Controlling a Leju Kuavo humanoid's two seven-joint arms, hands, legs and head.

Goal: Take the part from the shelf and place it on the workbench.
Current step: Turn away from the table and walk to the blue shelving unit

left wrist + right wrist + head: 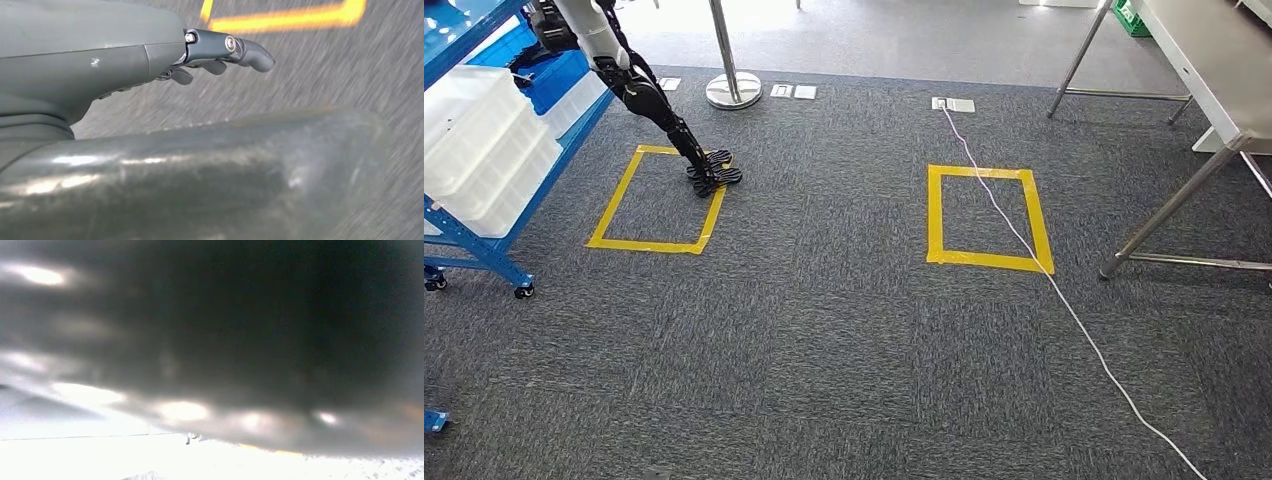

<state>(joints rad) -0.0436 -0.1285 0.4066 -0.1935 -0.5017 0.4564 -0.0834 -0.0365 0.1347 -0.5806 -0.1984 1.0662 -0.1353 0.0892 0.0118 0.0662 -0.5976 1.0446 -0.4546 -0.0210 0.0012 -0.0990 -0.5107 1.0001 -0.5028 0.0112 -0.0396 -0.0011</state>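
Grey carpet [824,380] is crossed in the foreground by a white cable [1064,300], which is laid over the near right corner of a yellow tape square [989,260] and is run back to a floor socket [954,104]. A second tape square [649,245] is marked out to the left, just beside a blue shelf [484,245] on castors.

Another robot's legs are stood past the shelf's corner. Its feet are set at the far right corner of that second square, and nothing is held in the left hand. In the left wrist view its dark fingers [250,52] are seen slightly curled and apart over the carpet.

The right wrist view is blurred and dark, so whether the right hand is closed or spread cannot be told.

White bins [484,150] are stacked on the shelf with a blue crate [554,75] behind them. The part cannot be picked out among them.

To the right, the worktop [1214,60] is carried on slanted metal legs [1169,210], well apart from the shelf. Farther back, the round base of a metal post [733,90] is stood at the carpet's edge.
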